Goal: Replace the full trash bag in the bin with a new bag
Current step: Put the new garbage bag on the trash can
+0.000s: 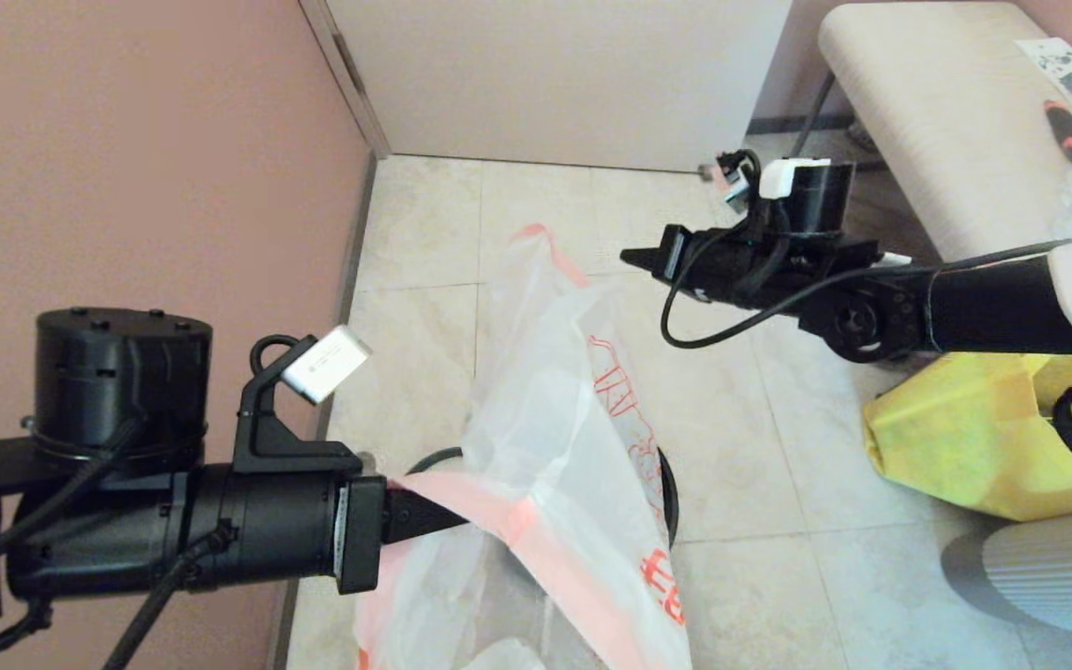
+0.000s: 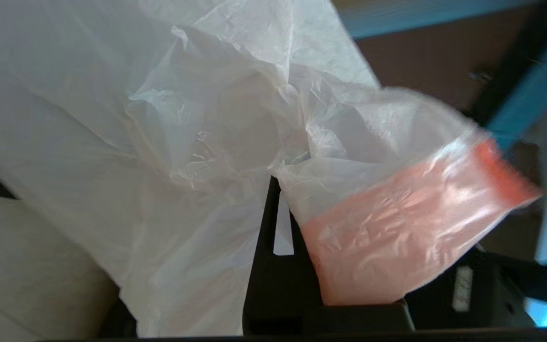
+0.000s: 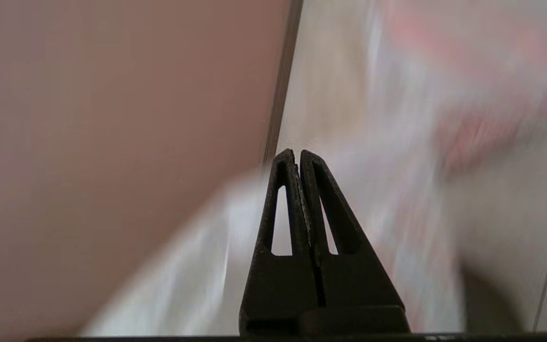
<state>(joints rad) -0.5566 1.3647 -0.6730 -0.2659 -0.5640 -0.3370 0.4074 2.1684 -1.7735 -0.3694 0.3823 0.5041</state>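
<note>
From the head view, my left gripper (image 1: 448, 517) is clamped tight on the pink-orange edge of the new bag (image 1: 555, 437), low on the left by the pink wall (image 1: 127, 158). The bag billows up over the bin (image 1: 666, 489), which only peeks out as a dark rim behind the plastic. My right gripper (image 1: 636, 258) hangs farther out over the floor tiles (image 1: 759, 447), pressed together with nothing in it, off the bag. A yellow tote (image 1: 964, 447) sits on the right.

Left wrist view shows what the head can't: crumpled film pinched right at my fingertips (image 2: 273, 183), and the pink handle strip (image 2: 411, 228) flopping beside them.

Right wrist view: fingers (image 3: 285, 209) together, empty, with the bag just a blur beyond.
</note>
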